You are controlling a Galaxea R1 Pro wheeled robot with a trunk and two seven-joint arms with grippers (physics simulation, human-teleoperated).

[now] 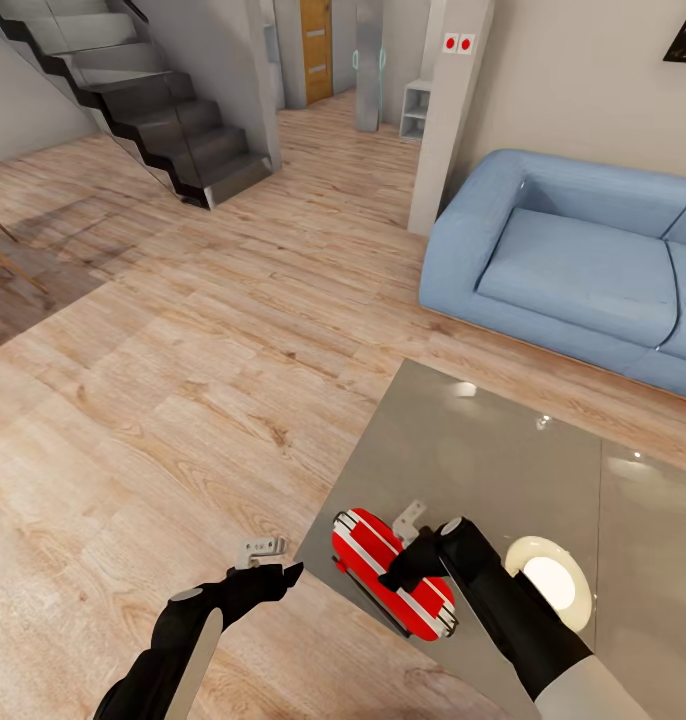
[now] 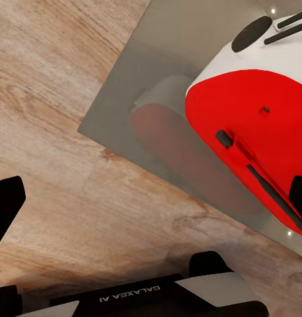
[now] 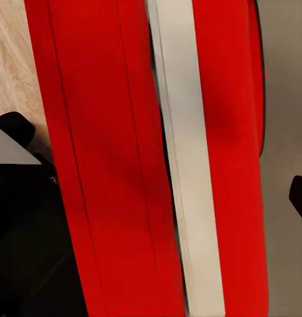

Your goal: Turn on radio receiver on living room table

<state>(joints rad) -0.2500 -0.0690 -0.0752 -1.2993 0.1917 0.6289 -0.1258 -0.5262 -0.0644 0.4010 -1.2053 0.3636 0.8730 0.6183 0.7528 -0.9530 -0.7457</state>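
Directly beneath the right gripper [image 1: 420, 548]: the red radio receiver with white stripes [image 1: 391, 570], standing upright near the close corner of the low glossy grey-beige coffee table [image 1: 483, 450]. Jaw spread of that gripper unclear, hidden by the black wrist and pressed close over the red shell [image 3: 111, 158]. Off the table edge, out beside the radio, the left gripper [image 1: 279, 562], fingers parted and empty over the light wood plank floor [image 1: 183, 400]. Probably a rigid, smooth plastic casing, light, likely to slide on the reflective top. Better pressed straight down on a button than squeezed; steadying at the long sides if needed.
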